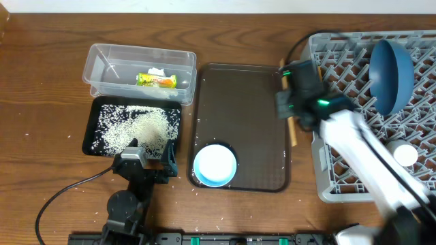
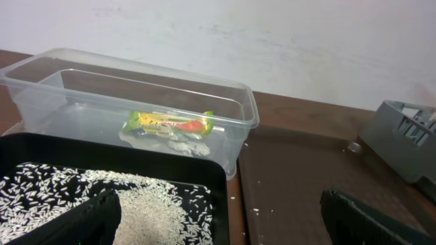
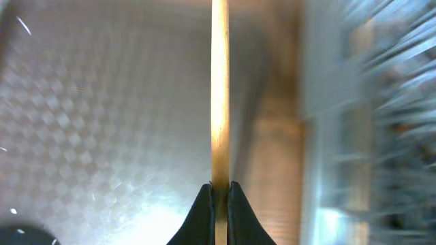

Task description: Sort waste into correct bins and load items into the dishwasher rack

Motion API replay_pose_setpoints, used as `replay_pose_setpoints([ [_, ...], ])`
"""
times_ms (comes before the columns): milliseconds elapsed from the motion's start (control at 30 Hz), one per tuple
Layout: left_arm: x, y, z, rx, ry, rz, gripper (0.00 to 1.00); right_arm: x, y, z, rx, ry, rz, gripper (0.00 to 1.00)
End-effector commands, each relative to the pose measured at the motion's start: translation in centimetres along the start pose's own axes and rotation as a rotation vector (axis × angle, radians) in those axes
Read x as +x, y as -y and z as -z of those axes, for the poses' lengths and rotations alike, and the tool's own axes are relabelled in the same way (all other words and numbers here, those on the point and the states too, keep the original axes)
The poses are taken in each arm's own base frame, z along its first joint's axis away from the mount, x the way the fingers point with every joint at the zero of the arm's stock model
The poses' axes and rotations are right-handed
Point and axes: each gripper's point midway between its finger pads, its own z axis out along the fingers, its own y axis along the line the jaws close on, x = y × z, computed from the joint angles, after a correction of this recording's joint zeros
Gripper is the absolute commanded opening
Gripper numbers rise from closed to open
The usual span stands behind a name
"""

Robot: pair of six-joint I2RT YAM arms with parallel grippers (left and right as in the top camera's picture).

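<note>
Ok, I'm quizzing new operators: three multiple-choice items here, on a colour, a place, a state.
1. Round plate in the grey plastic lattice rack: A white, B blue, C pink.
2. Small green, yellow and orange snack wrapper lies: A in the clear plastic tub, B in the rack, C on the plate.
3. Right gripper: A open, B shut on a thin wooden chopstick, C shut on the wrapper.
B, overhead shows blue; A, visible through the tub wall; B, fingertips pinch the stick.

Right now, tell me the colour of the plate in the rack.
Dark blue; the plate shows best overhead.
</note>
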Motion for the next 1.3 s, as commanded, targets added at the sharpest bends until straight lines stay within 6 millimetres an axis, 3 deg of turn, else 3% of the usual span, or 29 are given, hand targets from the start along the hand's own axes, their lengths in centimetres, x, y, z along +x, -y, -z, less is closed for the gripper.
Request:
replay_pose_setpoints([
  [0, 1.7, -0.7, -0.2, -0.022, -0.039, 0.009, 0.96, -1.4, 4.3, 2.0, 0.069, 0.052, 0.082, 0.01],
  [100, 1.7, -0.7, -0.2, -0.022, -0.039, 0.009, 0.96, -1.9, 8.6, 2.2, 0.134, 0.068, 0.022, 0.01],
  [200, 1.7, -0.7, -0.2, -0.022, -0.039, 0.009, 0.96, -1.9, 11.6, 1.2, 0.158, 0.065, -0.039, 0.01],
  [333, 1.7, -0.7, -0.2, -0.022, -0.039, 0.009, 0.96, -1.3, 12.7, -0.9, 0.157, 0.030, -0.064, 0.02],
  [433, 1.7, -0.7, -0.2, -0.022, -0.039, 0.009, 0.96, -0.7, 11.8, -2.1, 0.138, -0.003, -0.047, 0.20],
  [533, 1.7, -0.7, -0.2, -0.022, -0.039, 0.009, 0.96, -1.0, 9.8, -2.0, 0.097, 0.005, -0.014, 0.39],
  [667, 1.7, -0.7, -0.2, -0.022, -0.039, 0.009, 0.96, -1.5, 6.0, -0.5, 0.039, 0.035, -0.009, 0.46],
  [833, 1.7, -0.7, -0.2, -0.022, -0.039, 0.009, 0.96, -0.9, -2.5, 1.6, -0.180, 0.034, 0.030, 0.51],
  [1067, 1.7, -0.7, -0.2, -0.022, -0.039, 0.009, 0.96, 4.1, -10.6, 0.8, -0.276, -0.132, 0.019, 0.54],
  [1267, 1.7, -0.7, -0.2, -0.022, -0.039, 0.009, 0.96, 9.1, -14.4, -2.5, -0.285, -0.312, 0.009, 0.56],
])
